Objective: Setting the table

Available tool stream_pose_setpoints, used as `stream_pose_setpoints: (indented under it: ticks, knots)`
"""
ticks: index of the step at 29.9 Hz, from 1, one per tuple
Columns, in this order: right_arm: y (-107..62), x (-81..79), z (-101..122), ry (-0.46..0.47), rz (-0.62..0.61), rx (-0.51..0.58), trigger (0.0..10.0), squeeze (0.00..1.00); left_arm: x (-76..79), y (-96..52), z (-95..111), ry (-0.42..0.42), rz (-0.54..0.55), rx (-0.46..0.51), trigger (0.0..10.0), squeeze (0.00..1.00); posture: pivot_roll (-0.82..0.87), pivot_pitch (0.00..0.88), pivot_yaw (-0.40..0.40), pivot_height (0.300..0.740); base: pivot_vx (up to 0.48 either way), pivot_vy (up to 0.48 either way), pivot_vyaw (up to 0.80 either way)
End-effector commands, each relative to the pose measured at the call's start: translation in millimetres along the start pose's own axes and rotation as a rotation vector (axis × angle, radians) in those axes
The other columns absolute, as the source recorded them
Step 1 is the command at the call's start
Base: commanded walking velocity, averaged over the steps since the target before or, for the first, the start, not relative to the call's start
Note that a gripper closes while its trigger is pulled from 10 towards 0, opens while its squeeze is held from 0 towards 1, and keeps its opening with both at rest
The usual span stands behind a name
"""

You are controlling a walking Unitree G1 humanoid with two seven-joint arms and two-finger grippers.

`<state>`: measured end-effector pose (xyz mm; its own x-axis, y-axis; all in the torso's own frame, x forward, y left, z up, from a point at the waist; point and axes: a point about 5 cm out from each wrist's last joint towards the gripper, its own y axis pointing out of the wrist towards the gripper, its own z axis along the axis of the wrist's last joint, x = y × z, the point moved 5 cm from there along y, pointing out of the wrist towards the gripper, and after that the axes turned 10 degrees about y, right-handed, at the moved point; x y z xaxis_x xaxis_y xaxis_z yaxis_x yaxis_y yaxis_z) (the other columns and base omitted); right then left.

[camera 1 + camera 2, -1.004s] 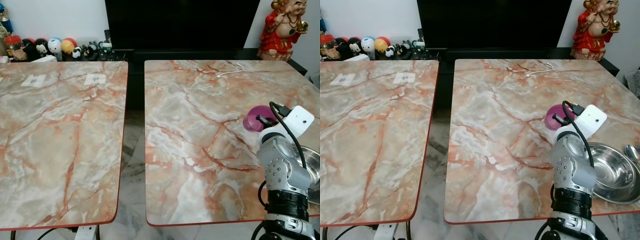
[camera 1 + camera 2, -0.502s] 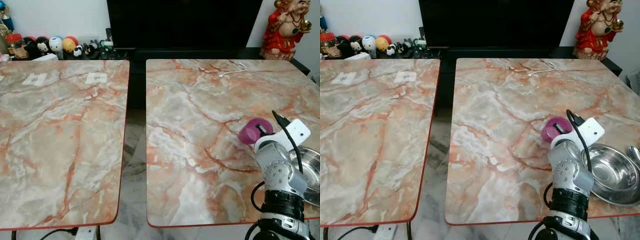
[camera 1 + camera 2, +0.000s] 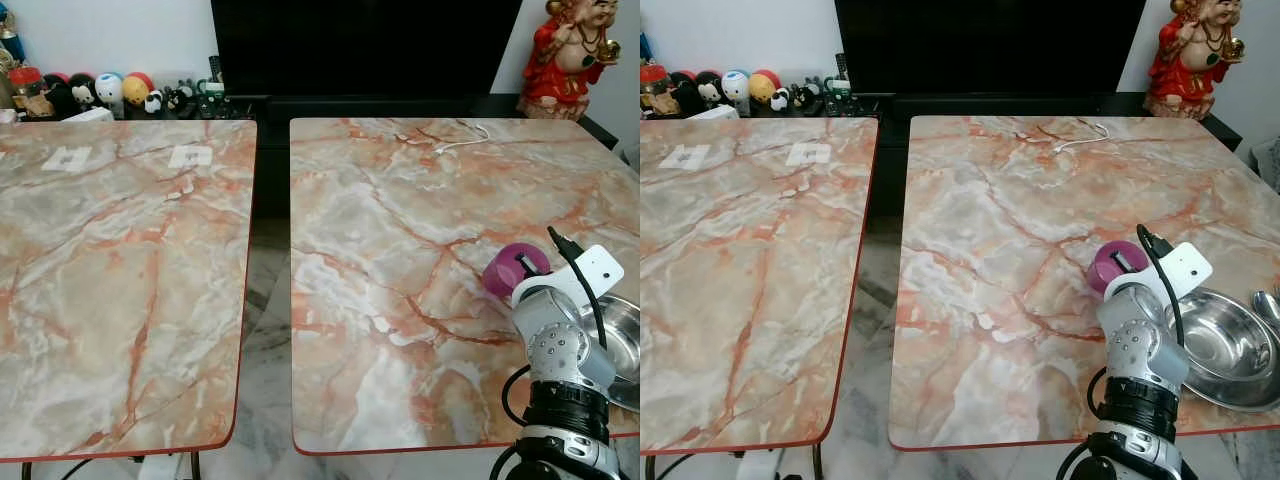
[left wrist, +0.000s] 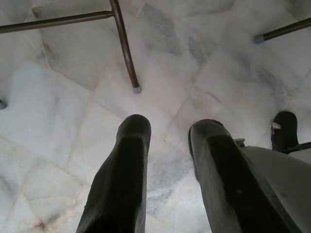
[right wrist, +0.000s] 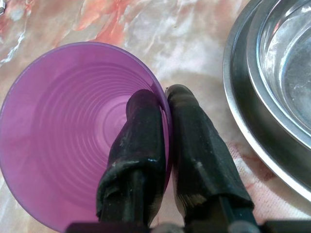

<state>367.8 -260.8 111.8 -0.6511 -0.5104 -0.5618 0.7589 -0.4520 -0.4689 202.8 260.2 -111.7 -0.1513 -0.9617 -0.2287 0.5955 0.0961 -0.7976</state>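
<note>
Since a second ago the purple cup (image 3: 1113,266) sits lower at right of frame, beside the steel bowl (image 3: 1225,345). Our right claw (image 5: 163,104) pinches its rim; we lower it level onto the counter (image 3: 1020,220) before releasing.

Purple cup (image 5: 73,131) steeply tilted beside steel bowl (image 3: 1220,345).

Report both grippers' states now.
Left gripper: open, holding nothing, above the floor.
Right gripper: shut on the purple cup rim, beside the steel bowl.
</note>
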Motion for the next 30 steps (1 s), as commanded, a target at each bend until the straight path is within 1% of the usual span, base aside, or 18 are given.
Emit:
stream_pose_setpoints:
  ticks: [1, 7, 8, 9, 10, 11, 12, 13, 14, 15, 16, 17, 18, 19, 21, 26, 28, 30]
  knots:
    - [0.4, -1.0, 0, 0.01, -0.005, -0.008, 10.0, 0.0, -1.5, -1.9, -8, -0.022, -0.005, -0.023, 10.0, 0.0, 0.07, 0.015, -0.052, 0.74, 0.0, 0.0, 0.0]
    - [1.0, 3.1, -3, 0.009, -0.019, -0.012, 10.0, 0.0, -2.4, -3.0, -11, -0.024, -0.007, -0.026, 10.0, 0.0, 0.07, 0.016, -0.053, 0.74, 0.0, 0.0, 0.0]
    - [0.9, 3.2, -3, 0.01, -0.02, -0.013, 10.0, 0.34, -1.0, -3.0, -12, -0.024, -0.009, -0.027, 10.0, 0.0, 0.07, 0.016, -0.053, 0.74, 0.0, 0.0, 0.0]
    - [0.9, 3.2, -3, 0.01, -0.02, -0.013, 10.0, 0.48, 0.0, -3.0, -12, -0.023, -0.01, -0.027, 10.0, 0.0, 0.07, 0.016, -0.053, 0.74, 0.0, 0.0, 0.0]
    - [0.8, 3.3, -3, 0.011, -0.02, -0.014, 10.0, 0.92, 4.9, -2.4, -13, -0.022, -0.015, -0.027, 10.0, 0.0, 0.07, 0.016, -0.054, 0.74, 0.0, 0.0, 0.0]
    - [0.9, 3.3, -4, 0.012, -0.021, -0.015, 10.0, 0.92, 6.9, -2.2, -13, -0.023, -0.017, -0.027, 10.0, 0.0, 0.07, 0.016, -0.054, 0.74, 0.0, 0.0, 0.0]
    - [1.0, 3.3, -4, 0.012, -0.021, -0.016, 10.0, 0.96, 9.3, -1.8, -12, -0.022, -0.02, -0.027, 10.0, 0.0, 0.07, 0.016, -0.054, 0.74, 0.0, 0.0, 0.0]
    - [1.3, 3.4, -4, 0.013, -0.021, -0.018, 10.0, 0.92, 15.1, -0.7, -11, -0.022, -0.025, -0.026, 10.0, 0.0, 0.07, 0.016, -0.054, 0.74, 0.0, 0.0, 0.0]
    - [1.4, 3.4, -5, 0.013, -0.021, -0.018, 10.0, 0.92, 17.1, -0.3, -10, -0.022, -0.027, -0.025, 10.0, 0.0, 0.07, 0.016, -0.054, 0.74, 0.0, 0.0, 0.0]
    - [1.3, 3.3, -5, 0.013, -0.021, -0.019, 10.0, 0.76, 19.7, 0.1, -9, -0.022, -0.029, -0.024, 10.0, 0.0, 0.07, 0.018, -0.055, 0.74, 0.0, 0.0, 0.0]
    - [1.3, 3.3, -5, 0.013, -0.021, -0.019, 10.0, 0.52, 22.4, 0.6, -9, -0.021, -0.032, -0.023, 10.0, 0.0, 0.07, 0.018, -0.055, 0.74, 0.0, 0.0, 0.0]
    - [1.3, 3.3, -5, 0.013, -0.021, -0.021, 10.0, 0.0, 27.6, 1.5, -7, -0.021, -0.037, -0.022, 10.0, 0.0, 0.07, 0.018, -0.055, 0.74, 0.0, 0.0, 0.0]
    - [1.3, 3.3, -5, 0.013, -0.021, -0.021, 10.0, 0.0, 27.6, 1.5, -7, -0.021, -0.037, -0.022, 10.0, 0.0, 0.07, 0.018, -0.055, 0.74, 0.0, 0.0, 0.0]
    - [1.5, 3.6, -6, 0.012, -0.022, -0.022, 10.0, 0.0, 31.7, 2.1, -6, -0.019, -0.041, -0.02, 10.0, 0.0, 0.07, 0.018, -0.054, 0.74, 0.0, 0.0, 0.0]
    - [1.7, 4.1, -6, 0.011, -0.025, -0.022, 10.0, 0.0, 34.7, 2.6, -4, -0.019, -0.044, -0.019, 10.0, 0.0, 0.07, 0.018, -0.054, 0.74, 0.0, 0.0, 0.0]
    - [1.5, 4.0, -5, 0.013, -0.024, -0.018, 10.0, 0.0, 36.1, 2.6, -5, -0.018, -0.043, -0.018, 10.0, 0.0, 0.07, 0.017, -0.054, 0.74, 0.0, 0.0, 0.0]
    - [1.5, 3.3, -3, 0.014, -0.022, -0.007, 10.0, 0.0, 34.3, 2.2, -5, -0.018, -0.041, -0.018, 10.0, 0.0, 0.07, 0.018, -0.054, 0.74, 0.0, 0.0, 0.0]
    - [1.4, 0.9, 1, 0.006, -0.012, 0.011, 10.0, 0.0, 28.0, 1.2, -7, -0.018, -0.035, -0.017, 10.0, 0.0, 0.07, 0.016, -0.055, 0.74, 0.0, 0.0, 0.0]
